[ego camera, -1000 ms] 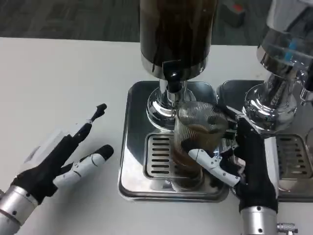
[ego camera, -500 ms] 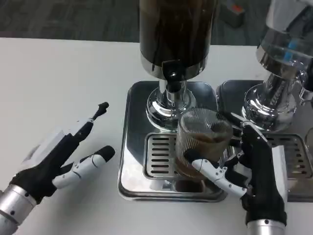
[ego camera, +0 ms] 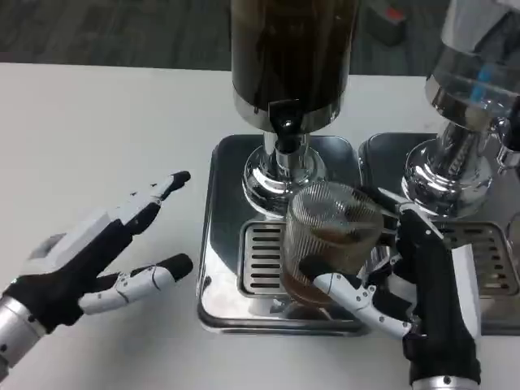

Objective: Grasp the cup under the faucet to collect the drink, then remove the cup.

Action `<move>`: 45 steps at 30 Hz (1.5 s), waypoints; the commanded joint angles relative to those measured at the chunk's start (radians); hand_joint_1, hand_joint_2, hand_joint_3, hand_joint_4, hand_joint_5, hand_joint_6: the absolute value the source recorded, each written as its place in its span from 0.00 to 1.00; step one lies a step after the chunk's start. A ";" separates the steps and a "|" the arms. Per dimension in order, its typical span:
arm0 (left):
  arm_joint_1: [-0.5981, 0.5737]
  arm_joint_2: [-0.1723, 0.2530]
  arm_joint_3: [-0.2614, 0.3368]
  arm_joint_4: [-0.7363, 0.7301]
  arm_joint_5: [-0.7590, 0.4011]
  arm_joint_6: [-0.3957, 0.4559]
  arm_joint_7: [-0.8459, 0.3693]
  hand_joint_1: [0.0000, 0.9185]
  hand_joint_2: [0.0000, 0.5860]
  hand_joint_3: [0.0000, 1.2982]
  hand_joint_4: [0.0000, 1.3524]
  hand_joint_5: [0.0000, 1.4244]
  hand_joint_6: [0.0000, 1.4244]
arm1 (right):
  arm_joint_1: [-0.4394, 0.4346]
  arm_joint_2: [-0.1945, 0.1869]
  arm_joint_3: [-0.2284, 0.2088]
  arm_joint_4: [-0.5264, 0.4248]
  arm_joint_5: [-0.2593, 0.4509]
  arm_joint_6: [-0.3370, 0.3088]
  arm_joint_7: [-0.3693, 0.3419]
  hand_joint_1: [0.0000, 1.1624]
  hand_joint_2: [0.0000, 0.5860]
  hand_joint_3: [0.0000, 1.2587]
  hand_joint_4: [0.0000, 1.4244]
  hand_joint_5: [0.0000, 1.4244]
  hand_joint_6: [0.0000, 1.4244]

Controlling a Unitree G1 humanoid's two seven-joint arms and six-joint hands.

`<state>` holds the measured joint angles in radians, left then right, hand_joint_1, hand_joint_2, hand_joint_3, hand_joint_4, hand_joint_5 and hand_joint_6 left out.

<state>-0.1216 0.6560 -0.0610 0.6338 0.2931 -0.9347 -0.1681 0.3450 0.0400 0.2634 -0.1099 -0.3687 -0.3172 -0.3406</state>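
A ribbed clear cup [ego camera: 331, 236] with brown drink in it is tilted over the drip grate [ego camera: 262, 258], a little in front of the black faucet [ego camera: 285, 123] of the dark drink dispenser [ego camera: 292, 57]. My right hand [ego camera: 414, 280] grips the cup from its right side, fingers wrapped around its lower front. My left hand [ego camera: 93, 252] hovers above the white table to the left of the tray, fingers spread and holding nothing.
The steel drip tray [ego camera: 223, 236] sits under the dispenser. A second dispenser [ego camera: 467, 97] with its own tray [ego camera: 496, 276] stands close on the right, just behind my right hand. Bare white table [ego camera: 97, 130] stretches to the left.
My right hand has drawn the cup toward me and away from the faucet, and the cup now leans more. My left hand has shifted slightly, its fingers spreading wider.
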 commanded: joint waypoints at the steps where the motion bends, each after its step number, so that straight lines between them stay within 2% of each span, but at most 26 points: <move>1: 0.013 0.048 0.010 -0.016 0.078 -0.022 0.042 0.00 0.29 0.00 0.00 0.00 0.00 | 0.017 0.003 0.017 -0.034 -0.003 -0.040 0.008 0.81 0.38 0.34 0.44 0.56 0.79; 9: 0.094 0.097 0.018 -0.102 0.283 -0.040 0.205 0.00 0.29 0.00 0.00 0.00 0.00 | 0.057 -0.013 0.024 -0.097 -0.032 -0.047 0.011 0.79 0.39 0.34 0.45 0.57 0.79; 17: 0.235 0.119 0.048 -0.251 0.375 0.032 0.297 0.00 0.29 0.00 0.00 0.00 0.00 | 0.103 -0.022 0.022 -0.163 -0.023 -0.032 0.055 0.78 0.39 0.34 0.45 0.58 0.80; 23: 0.328 0.128 0.084 -0.368 0.334 0.115 0.266 0.00 0.29 0.00 0.00 0.00 0.00 | 0.135 -0.023 0.023 -0.209 -0.013 -0.023 0.081 0.78 0.37 0.35 0.46 0.58 0.81; 29: 0.397 0.109 0.121 -0.435 0.346 0.170 0.295 0.00 0.29 0.00 0.00 0.00 0.00 | 0.154 -0.035 0.025 -0.239 -0.010 -0.027 0.111 0.78 0.37 0.37 0.46 0.59 0.81; 39: 0.415 0.110 0.123 -0.450 0.340 0.179 0.292 0.00 0.29 0.00 0.00 0.00 0.00 | 0.180 -0.044 0.038 -0.276 0.002 -0.017 0.150 0.78 0.37 0.37 0.47 0.59 0.82; 45: 0.415 0.096 0.117 -0.454 0.327 0.199 0.281 0.00 0.29 0.00 0.00 0.00 0.00 | 0.195 -0.043 0.037 -0.282 0.028 -0.012 0.169 0.75 0.39 0.39 0.49 0.61 0.83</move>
<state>0.2852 0.7644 0.0600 0.1855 0.6334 -0.7524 0.1177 0.5387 -0.0093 0.2965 -0.3649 -0.3638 -0.3178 -0.1740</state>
